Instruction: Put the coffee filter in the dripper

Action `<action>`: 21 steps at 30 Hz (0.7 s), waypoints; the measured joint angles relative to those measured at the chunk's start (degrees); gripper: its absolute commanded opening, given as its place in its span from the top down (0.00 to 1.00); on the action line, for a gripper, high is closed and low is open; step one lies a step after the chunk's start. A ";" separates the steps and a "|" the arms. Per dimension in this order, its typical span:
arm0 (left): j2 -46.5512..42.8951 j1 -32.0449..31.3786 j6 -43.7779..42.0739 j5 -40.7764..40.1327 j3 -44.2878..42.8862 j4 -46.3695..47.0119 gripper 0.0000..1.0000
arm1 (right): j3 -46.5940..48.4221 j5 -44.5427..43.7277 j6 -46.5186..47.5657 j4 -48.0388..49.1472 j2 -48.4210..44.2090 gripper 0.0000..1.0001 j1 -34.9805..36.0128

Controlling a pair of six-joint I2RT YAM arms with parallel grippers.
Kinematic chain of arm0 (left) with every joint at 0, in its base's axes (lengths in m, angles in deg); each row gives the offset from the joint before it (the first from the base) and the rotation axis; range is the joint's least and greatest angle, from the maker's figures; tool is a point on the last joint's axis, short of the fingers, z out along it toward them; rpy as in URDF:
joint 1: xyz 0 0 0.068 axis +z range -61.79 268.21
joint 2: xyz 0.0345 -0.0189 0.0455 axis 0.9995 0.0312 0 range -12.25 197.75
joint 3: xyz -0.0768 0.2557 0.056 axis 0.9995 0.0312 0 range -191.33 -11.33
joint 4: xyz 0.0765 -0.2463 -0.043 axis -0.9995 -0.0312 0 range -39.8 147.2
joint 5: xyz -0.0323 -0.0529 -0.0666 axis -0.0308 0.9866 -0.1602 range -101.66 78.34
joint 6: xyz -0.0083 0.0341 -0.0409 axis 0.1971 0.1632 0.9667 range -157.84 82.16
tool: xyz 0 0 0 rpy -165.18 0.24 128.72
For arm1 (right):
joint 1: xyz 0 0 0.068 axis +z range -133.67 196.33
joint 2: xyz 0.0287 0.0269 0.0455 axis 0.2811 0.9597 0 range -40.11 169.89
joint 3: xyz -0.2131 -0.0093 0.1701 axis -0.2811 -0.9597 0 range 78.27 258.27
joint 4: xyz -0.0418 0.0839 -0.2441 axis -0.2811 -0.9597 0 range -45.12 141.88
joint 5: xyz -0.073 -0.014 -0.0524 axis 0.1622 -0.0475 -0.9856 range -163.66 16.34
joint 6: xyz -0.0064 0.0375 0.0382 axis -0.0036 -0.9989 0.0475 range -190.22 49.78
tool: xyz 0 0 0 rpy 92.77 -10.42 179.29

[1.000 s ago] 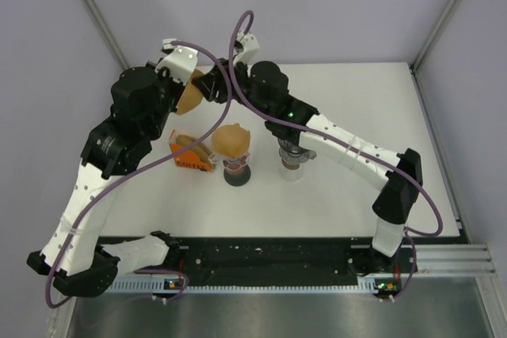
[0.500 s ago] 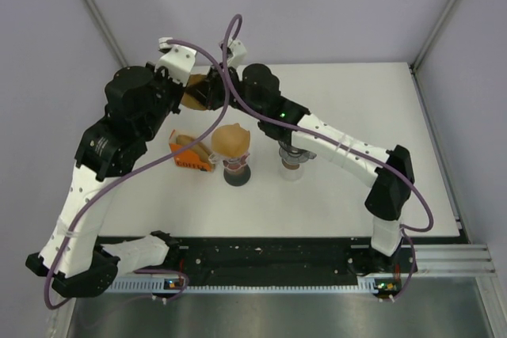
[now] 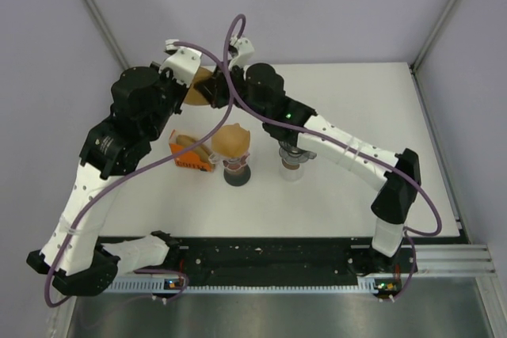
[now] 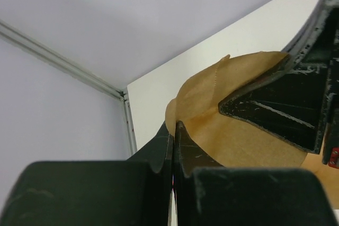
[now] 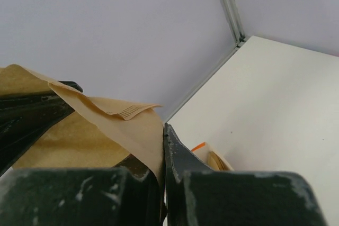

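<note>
A brown paper coffee filter hangs in the air above the table's back left, held between both grippers. My left gripper is shut on its edge, as the left wrist view shows, with the filter spreading beyond the jaws. My right gripper is shut on the opposite edge, seen in the right wrist view, where the filter folds leftward. A dripper on a dark base stands mid-table with a brown filter in it.
An orange box of filters stands left of the dripper and shows in the right wrist view. A clear glass vessel stands right of the dripper under the right arm. The enclosure walls are close behind the grippers.
My left gripper keeps hold of the filter, and my right gripper has closed on it. They shifted slightly left and back, then returned right, and less of the filter now shows between them.
</note>
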 measured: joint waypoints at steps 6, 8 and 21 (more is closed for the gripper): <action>-0.24 0.37 1.40 6.43 0.42 -2.51 0.40 | 3.17 -2.10 4.59 -9.75 -0.04 1.00 -0.83; -0.57 0.39 3.26 8.92 0.20 -4.17 0.35 | 4.63 -2.93 6.58 -14.21 -0.31 1.00 -1.60; -3.10 0.57 12.37 17.18 -3.56 -9.90 0.28 | 4.33 -4.20 13.46 -49.68 -17.20 1.00 -9.53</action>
